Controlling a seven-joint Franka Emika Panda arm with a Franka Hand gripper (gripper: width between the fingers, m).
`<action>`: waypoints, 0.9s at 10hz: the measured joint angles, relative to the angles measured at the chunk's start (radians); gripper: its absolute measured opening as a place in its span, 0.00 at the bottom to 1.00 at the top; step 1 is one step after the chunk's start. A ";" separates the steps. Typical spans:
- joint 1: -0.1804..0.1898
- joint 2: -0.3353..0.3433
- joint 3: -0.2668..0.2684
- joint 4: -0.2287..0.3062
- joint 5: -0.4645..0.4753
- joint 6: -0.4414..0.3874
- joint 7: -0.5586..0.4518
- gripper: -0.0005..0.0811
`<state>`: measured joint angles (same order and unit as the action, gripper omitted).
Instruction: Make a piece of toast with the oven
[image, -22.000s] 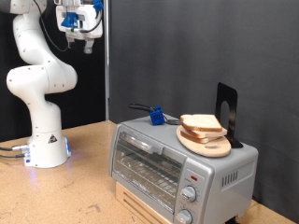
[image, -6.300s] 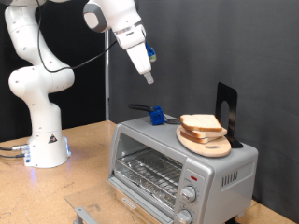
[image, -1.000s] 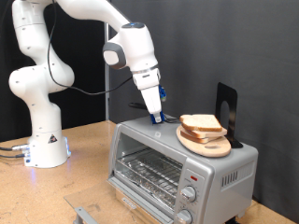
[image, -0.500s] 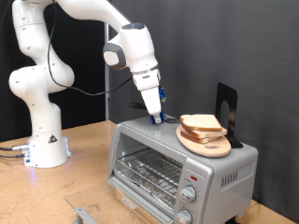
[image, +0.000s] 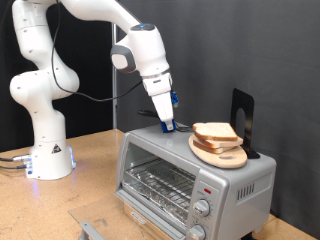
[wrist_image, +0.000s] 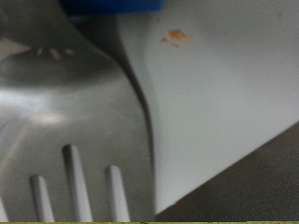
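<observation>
The piece of toast (image: 214, 132) is lying on a round light-wood board (image: 222, 152) on the roof of the oven (image: 190, 174), toward the exterior view's right, with the oven itself sitting near the front right corner of the wooden worktop (image: 90, 170). It looks like there may be more than one slice stacked there, though I can't be sure. Going by its looks, I'd judge the bread to be light, soft and a bit crumbly, so a hard pinch would probably dent or tear it; the firmer tan crust edge seems the safer place to take hold, or a flat tool slid under it. The oven door is hanging open, with the wire rack (image: 160, 183) showing inside. The gripper (image: 166, 126) is reaching down onto the oven's roof just beside the board, away from the bread itself, at a small blue object (image: 168, 124) with a dark handle (image: 150, 115) running off toward the exterior view's left. The close-up from the hand is showing the shiny slotted blade of a metal spatula (wrist_image: 65, 121) filling the picture against the pale oven top, with a strip of blue at the edge. Whether the claw is spread or pinched onto the spatula, I cannot tell.
</observation>
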<state>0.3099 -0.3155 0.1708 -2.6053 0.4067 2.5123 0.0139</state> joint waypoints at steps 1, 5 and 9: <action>0.000 -0.005 0.000 0.000 0.000 -0.013 0.000 0.99; 0.000 -0.008 0.000 0.000 0.000 -0.031 0.005 0.99; 0.000 -0.008 0.002 0.000 -0.001 -0.030 0.012 0.85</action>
<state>0.3101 -0.3234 0.1729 -2.6054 0.4061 2.4826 0.0259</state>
